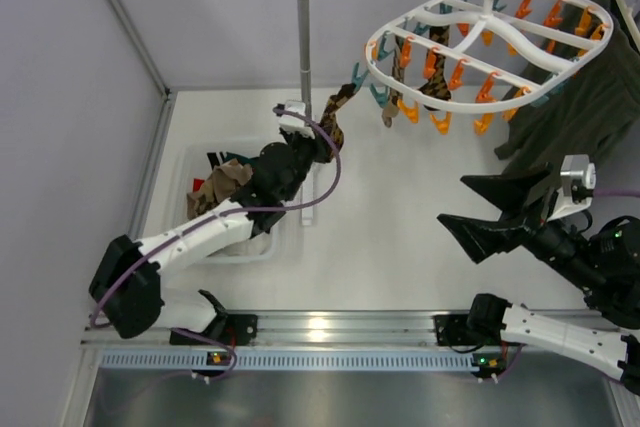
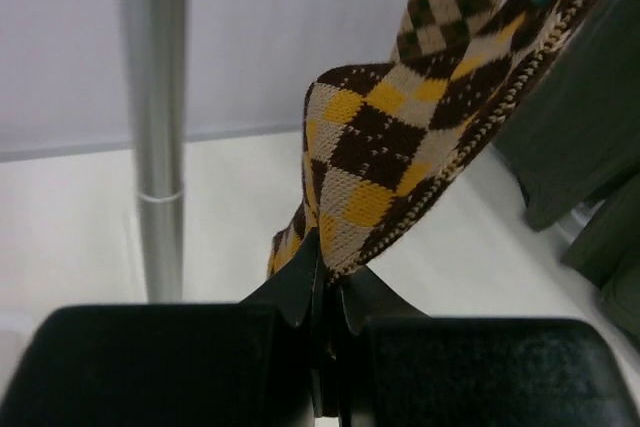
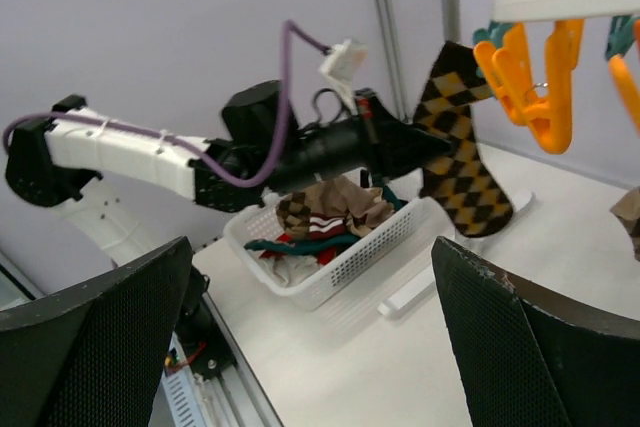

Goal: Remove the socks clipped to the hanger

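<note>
The white oval hanger (image 1: 395, 22) hangs from the rack bar at the upper right, ringed with orange and teal clips. Several brown argyle socks hang from it. My left gripper (image 1: 322, 143) is shut on the middle of one argyle sock (image 1: 336, 112), which stretches up to a clip at the hanger's left end. In the left wrist view the sock (image 2: 400, 147) runs from the shut gripper (image 2: 328, 297) up to an orange and a teal clip. My right gripper (image 1: 483, 211) is open and empty, below the hanger; it is wide open in its own view (image 3: 315, 347), which also shows the held sock (image 3: 460, 152).
A white basket (image 1: 186, 165) with brown, red and teal socks stands at the left, also in the right wrist view (image 3: 400, 237). The grey rack pole (image 1: 304, 47) stands right beside my left gripper. A dark green garment (image 1: 570, 112) hangs at the right.
</note>
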`<act>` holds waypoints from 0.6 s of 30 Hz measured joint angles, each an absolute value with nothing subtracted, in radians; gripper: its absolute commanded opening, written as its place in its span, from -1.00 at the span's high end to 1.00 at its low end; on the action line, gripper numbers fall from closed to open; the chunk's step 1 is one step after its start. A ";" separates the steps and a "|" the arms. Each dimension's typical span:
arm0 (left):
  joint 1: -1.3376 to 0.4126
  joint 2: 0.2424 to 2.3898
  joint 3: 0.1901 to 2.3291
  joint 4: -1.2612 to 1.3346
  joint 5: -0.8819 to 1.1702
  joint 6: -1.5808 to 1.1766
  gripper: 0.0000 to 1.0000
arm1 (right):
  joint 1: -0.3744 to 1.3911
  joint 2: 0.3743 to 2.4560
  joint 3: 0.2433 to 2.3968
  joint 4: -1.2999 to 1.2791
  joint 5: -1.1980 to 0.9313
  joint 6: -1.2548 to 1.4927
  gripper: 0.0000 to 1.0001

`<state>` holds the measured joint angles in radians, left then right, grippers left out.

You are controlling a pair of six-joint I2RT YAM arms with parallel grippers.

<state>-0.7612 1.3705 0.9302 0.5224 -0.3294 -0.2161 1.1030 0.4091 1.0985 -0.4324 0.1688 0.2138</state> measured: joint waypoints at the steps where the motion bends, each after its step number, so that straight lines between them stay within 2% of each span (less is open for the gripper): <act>1: -0.769 1.320 0.905 0.524 -0.356 -0.215 1.00 | 1.103 0.411 1.110 -0.438 0.184 0.213 -0.99; 9: -0.823 1.031 0.815 0.516 -0.472 -0.202 1.00 | 1.103 0.451 1.271 -0.538 0.316 0.211 -0.99; 14: -0.862 0.986 0.786 0.493 -0.485 -0.191 1.00 | 1.103 0.522 1.394 -0.636 0.393 0.211 -0.99; 18: -0.984 1.002 0.788 0.481 -0.505 -0.152 1.00 | 1.103 0.629 1.503 -0.710 0.445 0.211 -0.99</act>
<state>-0.9840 1.0023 0.7876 0.4808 -0.5045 -0.1516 1.1030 0.6292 1.5032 -0.7105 0.4450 0.2108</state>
